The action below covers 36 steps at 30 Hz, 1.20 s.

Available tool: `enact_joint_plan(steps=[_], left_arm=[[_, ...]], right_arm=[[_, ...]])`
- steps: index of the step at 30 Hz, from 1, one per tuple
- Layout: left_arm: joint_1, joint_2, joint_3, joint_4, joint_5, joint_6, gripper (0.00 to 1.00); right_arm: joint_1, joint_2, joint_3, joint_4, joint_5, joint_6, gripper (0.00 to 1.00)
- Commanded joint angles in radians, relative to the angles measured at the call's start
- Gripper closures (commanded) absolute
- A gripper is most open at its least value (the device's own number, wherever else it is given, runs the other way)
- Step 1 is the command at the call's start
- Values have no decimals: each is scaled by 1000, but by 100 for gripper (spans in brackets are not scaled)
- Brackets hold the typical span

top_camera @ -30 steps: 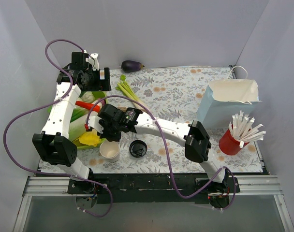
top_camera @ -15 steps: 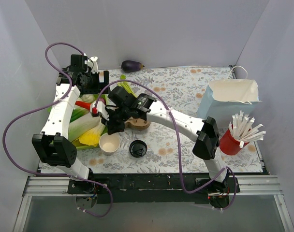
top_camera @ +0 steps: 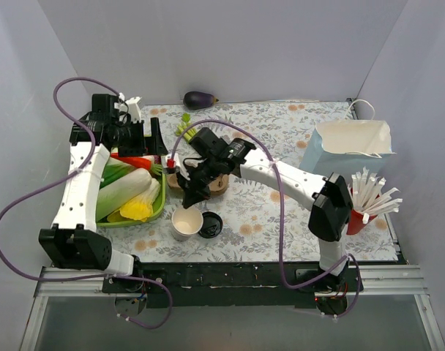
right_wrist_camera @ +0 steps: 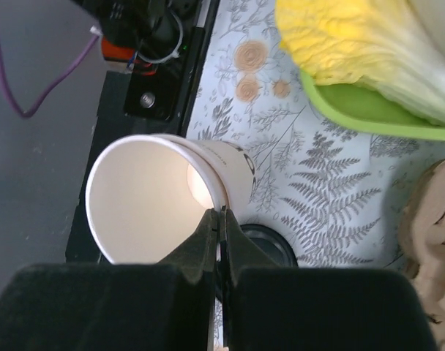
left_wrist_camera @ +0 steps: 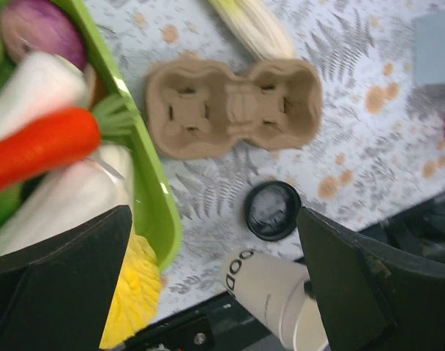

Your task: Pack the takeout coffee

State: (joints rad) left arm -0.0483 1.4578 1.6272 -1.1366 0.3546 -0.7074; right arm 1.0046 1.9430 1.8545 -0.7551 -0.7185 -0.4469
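Judging from how things lie, packing has barely begun: no lidded coffee shows in any view. The right claw (right_wrist_camera: 221, 219) is pinched tight on the rim wall of the lidless white paper cup (right_wrist_camera: 164, 197). The cup is held tilted in the air above the near edge of the fern-printed table (top_camera: 281, 131), just beside the loose black round plastic lid (top_camera: 211, 224). The left claw (left_wrist_camera: 211, 248) is spread wide and empty above the brown moulded-pulp carrier (left_wrist_camera: 233, 106). Left, I judge: lidding, seating, bagging. Counted: 1 cup, 1 lid, 1 carrier with 2 empty wells, 1 pale blue paper bag (top_camera: 350, 157), 1 red cup of white straws (top_camera: 347, 213).
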Motion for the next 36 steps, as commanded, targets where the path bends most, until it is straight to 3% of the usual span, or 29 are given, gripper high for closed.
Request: enact_joint_plan(steps=[1,7,19,36], left_arm=[[44,-118,-113,-55,291,28,2],[47,-206,-319,15,483,60,2],[45,-169,-348,-132,610,437,2],[41,-109,-354,-153,560,485,4]], right_arm=[[-35,-162,-193,164,-153,-20,99],[-63,-272,-386,348,-128,39,99],[-138,-355,-465,444,-105,166,99],[-138,-234,-379,570,-99,341,99]])
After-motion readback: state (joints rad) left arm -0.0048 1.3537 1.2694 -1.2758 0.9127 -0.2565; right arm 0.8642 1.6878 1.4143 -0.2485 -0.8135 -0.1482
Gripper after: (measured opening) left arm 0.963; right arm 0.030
